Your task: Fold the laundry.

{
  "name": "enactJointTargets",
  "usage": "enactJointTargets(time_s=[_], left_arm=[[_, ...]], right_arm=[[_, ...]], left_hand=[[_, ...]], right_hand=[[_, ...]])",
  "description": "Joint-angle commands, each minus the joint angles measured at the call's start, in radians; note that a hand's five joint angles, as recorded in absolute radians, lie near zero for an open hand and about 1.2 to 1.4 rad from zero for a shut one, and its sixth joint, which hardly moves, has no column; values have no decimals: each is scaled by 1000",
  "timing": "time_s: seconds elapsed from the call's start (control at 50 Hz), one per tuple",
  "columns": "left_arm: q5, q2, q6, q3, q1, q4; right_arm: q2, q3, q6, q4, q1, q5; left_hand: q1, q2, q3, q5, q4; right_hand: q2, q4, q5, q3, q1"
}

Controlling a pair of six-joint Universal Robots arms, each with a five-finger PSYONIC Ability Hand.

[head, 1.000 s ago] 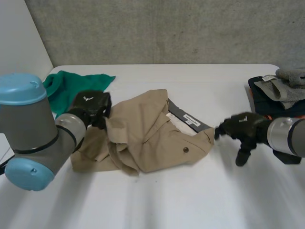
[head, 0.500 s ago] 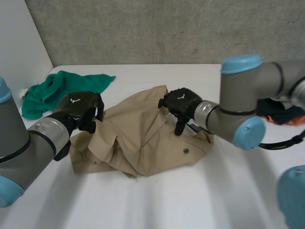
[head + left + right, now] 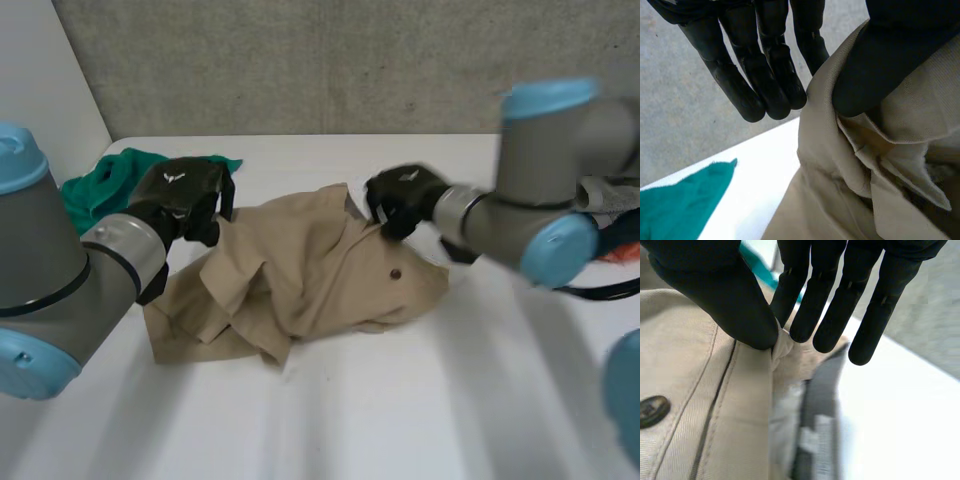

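One tan garment [image 3: 300, 270], one green cloth [image 3: 100, 188], one pile of clothes [image 3: 610, 192], one counter [image 3: 400, 400], two hands: left hand [image 3: 185, 195], right hand [image 3: 400, 198]

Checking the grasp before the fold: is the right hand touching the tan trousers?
Touching. The right wrist view shows the right hand pinching an edge of the tan trousers between thumb and fingers.

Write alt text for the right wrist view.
The right hand pinches the waist edge of tan trousers between thumb and fingers. A dark button sits on the cloth near the thumb, with a grey waistband lining and white table beside it.
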Motion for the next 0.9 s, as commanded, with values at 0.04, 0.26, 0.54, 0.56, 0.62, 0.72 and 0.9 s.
enactJointTargets(time_s=[0.04,0.26,0.54,0.56,0.62,0.72,0.9], left_arm=[[5,-2,-60,58,-10,-2],[46,-113,-65,71,-28,-12],[21,-205,-63,158,11,-214],[23,-185,-63,157,11,-220],[18,-89,-63,141,16,-222],[-8,77,-48,92,19,-222],[-72,254,67,-53,4,-200]], right_arm=[[-353,222,-52,112,-124,-55],[-548,527,-277,335,-138,-114],[-450,653,-353,148,-41,44],[-464,657,-337,126,-41,44],[-542,676,-272,47,-47,49],[-627,707,-210,-78,-69,46],[-556,657,-320,-191,-92,-5]], left_hand=[[224,202,210,234,200],[224,202,210,234,200],[-693,-715,-708,-683,-717],[-721,-743,-735,-710,-745],[-829,-851,-843,-819,-853],[-929,-952,-944,-919,-953],[-947,-969,-961,-937,-971]], right_hand=[[218,202,233,212,297],[218,202,233,212,297],[-539,-555,-525,-546,-460],[-572,-587,-557,-578,-493],[-727,-743,-712,-733,-648],[-889,-905,-874,-895,-810],[-927,-943,-913,-933,-848]])
